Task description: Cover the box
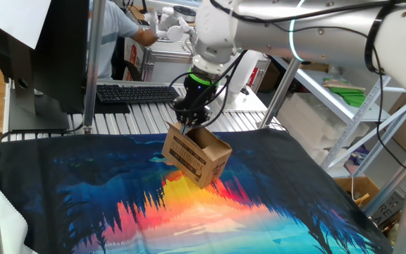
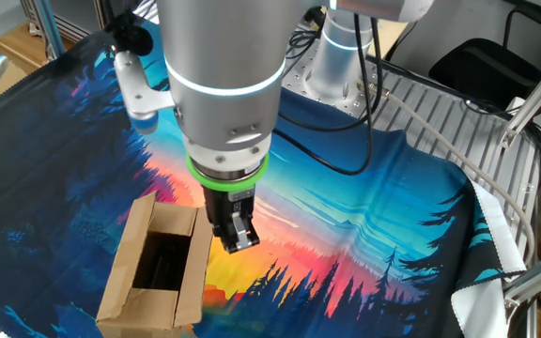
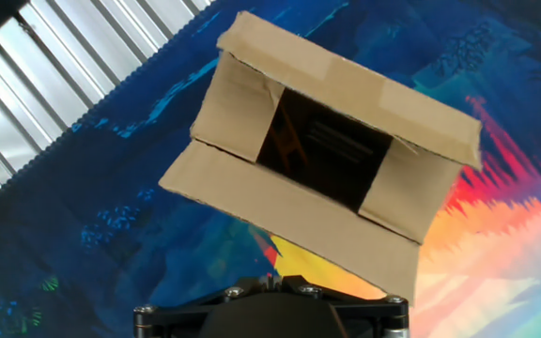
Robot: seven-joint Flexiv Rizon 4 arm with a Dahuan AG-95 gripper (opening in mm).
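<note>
The box (image 1: 196,159) is a small brown cardboard carton that stands on the colourful cloth with its top open. In the hand view the box (image 3: 299,211) has its two long flaps spread outward, its short flaps lean in, and something dark lies inside. My gripper (image 1: 187,125) hangs by the box's near top edge, shut with nothing between its fingers. In the other fixed view the gripper (image 2: 237,237) sits right beside the long flap of the box (image 2: 120,282); I cannot tell whether they touch. The hand view shows only the tips of the gripper (image 3: 272,282), pressed together.
A forest-sunset cloth (image 1: 104,190) covers the slatted metal table (image 2: 440,122). A black keyboard (image 1: 136,92) and a monitor lie behind it, and a person (image 1: 115,28) sits further back. A larger cardboard box (image 1: 354,189) and metal shelving stand at the right.
</note>
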